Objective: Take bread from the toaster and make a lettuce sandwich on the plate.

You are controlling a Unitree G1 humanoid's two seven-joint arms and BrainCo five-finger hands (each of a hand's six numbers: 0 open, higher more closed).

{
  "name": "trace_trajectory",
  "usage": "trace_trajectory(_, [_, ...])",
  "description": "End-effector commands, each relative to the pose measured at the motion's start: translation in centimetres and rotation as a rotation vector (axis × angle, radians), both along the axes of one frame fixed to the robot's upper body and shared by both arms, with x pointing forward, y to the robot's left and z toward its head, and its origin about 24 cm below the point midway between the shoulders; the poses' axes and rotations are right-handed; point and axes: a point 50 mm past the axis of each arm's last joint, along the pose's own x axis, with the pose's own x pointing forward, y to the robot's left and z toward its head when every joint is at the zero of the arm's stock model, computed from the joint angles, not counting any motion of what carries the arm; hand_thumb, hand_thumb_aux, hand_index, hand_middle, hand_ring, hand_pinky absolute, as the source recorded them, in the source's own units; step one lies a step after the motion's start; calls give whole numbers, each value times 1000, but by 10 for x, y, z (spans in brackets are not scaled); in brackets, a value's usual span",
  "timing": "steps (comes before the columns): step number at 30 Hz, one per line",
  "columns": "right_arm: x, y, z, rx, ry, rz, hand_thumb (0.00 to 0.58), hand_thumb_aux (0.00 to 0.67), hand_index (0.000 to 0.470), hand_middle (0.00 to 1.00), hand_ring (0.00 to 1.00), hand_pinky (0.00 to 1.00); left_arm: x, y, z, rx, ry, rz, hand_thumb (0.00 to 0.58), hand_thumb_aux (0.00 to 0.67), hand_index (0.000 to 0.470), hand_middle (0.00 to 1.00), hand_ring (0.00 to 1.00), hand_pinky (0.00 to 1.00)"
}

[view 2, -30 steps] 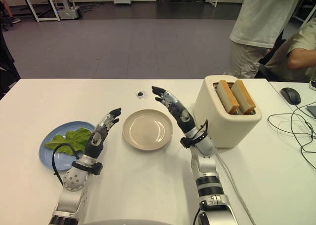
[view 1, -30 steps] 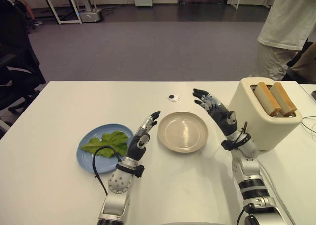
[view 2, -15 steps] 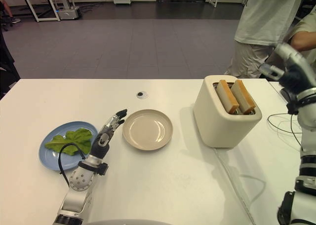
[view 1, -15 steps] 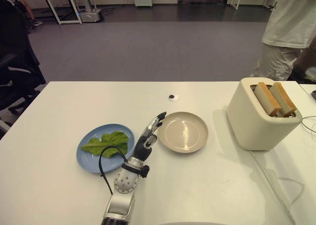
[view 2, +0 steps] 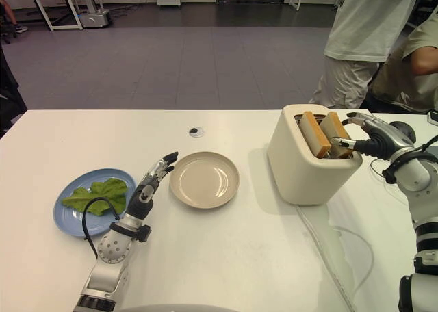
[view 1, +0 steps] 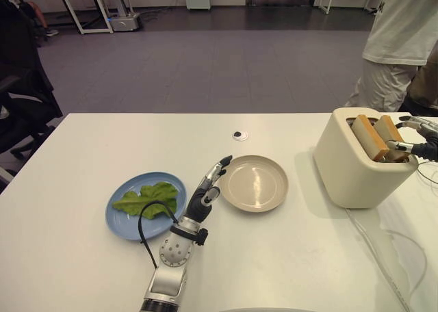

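R hand point(view 2: 375, 145) at toaster's point(view 2: 301, 168) right edge, fingers spread round the outer bread slice point(view 2: 337, 130), not closed on it. Inner slice point(view 2: 314, 134) just beside. L hand point(view 2: 145, 191) flat, fingers straight, betw. blue plate point(view 2: 68, 221) w/ lettuce point(view 2: 96, 193) and beige plate point(view 2: 204, 180), tips near its left rim. Beige plate well apart from toaster, white table point(view 2: 226, 257) betw.

The right hand point(view 2: 378, 143) has left its place beside the plate point(view 2: 204, 180), swung out to the right, and is now at the toaster point(view 2: 301, 170), by the right slice point(view 2: 335, 129). The left hand point(view 2: 153, 180) moved slightly closer to the plate.
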Motion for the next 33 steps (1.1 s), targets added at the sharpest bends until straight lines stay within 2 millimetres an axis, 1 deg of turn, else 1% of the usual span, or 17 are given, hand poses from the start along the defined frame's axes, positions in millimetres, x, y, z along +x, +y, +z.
trace_trajectory(1, [-3, 5, -3, 9, 35, 19, 175, 110, 77, 0, 0, 0, -1, 3, -2, 19, 6, 2, 0, 0, 0, 0, 0, 0])
trace_trajectory(3, [-5, 3, 8, -1, -2, 13, 79, 47, 33, 0, 0, 0, -1, 2, -2, 19, 6, 1, 0, 0, 0, 0, 0, 0])
trace_trajectory(4, [-5, 3, 11, -7, -12, 9, 71, 42, 29, 0, 0, 0, -2, 3, -2, 20, 6, 3, 0, 0, 0, 0, 0, 0])
trace_trajectory(5, [-5, 3, 12, -10, -14, 1, 79, 47, 33, 0, 0, 0, -2, 3, -2, 21, 5, 4, 0, 0, 0, 0, 0, 0])
trace_trajectory(7, [-5, 0, 11, -18, -4, -25, 112, 68, 48, 0, 0, 0, -2, 3, -3, 22, 5, 4, 0, 0, 0, 0, 0, 0])
trace_trajectory(8, [-6, -2, 9, -25, 7, -37, 144, 89, 63, 0, 0, 0, -2, 3, -3, 22, 5, 3, 0, 0, 0, 0, 0, 0])
trace_trajectory(9, [-6, -3, 8, -28, 14, -44, 220, 142, 100, 0, 0, 0, -2, 3, -3, 23, 4, 3, 0, 0, 0, 0, 0, 0])
trace_trajectory(10, [-6, -2, 6, -30, 21, -43, 360, 257, 181, 0, 0, 0, -3, 3, -3, 24, 4, 3, 0, 0, 0, 0, 0, 0])
trace_trajectory(11, [-5, 0, 5, -29, 29, -35, 436, 336, 236, 0, 0, 0, -3, 3, -3, 25, 3, 3, 0, 0, 0, 0, 0, 0])
trace_trajectory(19, [-4, 12, -3, -15, 73, 4, 464, 370, 260, 0, 0, 0, -5, 5, -2, 32, 0, 5, 0, 0, 0, 0, 0, 0])
trace_trajectory(22, [-3, 14, -2, -7, 66, 9, 500, 420, 295, 0, 0, 0, -6, 6, -2, 34, -1, 5, 0, 0, 0, 0, 0, 0])
trace_trajectory(24, [-2, 16, -2, 0, 69, 17, 511, 439, 308, 0, 0, 0, -6, 7, -1, 34, -2, 8, 0, 0, 0, 0, 0, 0])
trace_trajectory(25, [-1, 17, -2, 4, 73, 23, 528, 470, 330, 0, 0, 0, -7, 7, -1, 35, -2, 8, 0, 0, 0, 0, 0, 0])
trace_trajectory(26, [-1, 18, -3, 9, 76, 28, 577, 620, 435, 0, 0, 0, -7, 7, -1, 36, -2, 9, 0, 0, 0, 0, 0, 0])
trace_trajectory(27, [-1, 19, -3, 14, 75, 32, 580, 670, 470, 0, 0, 0, -7, 7, -1, 36, -2, 9, 0, 0, 0, 0, 0, 0])
trace_trajectory(29, [-1, 20, 0, 27, 57, 34, 580, 670, 470, 0, 0, 0, -7, 6, -1, 40, -3, 9, 0, 0, 0, 0, 0, 0])
trace_trajectory(33, [0, 17, 17, 57, -29, 20, 580, 670, 470, 0, 0, 0, -7, 6, -2, 49, -5, 8, 0, 0, 0, 0, 0, 0])
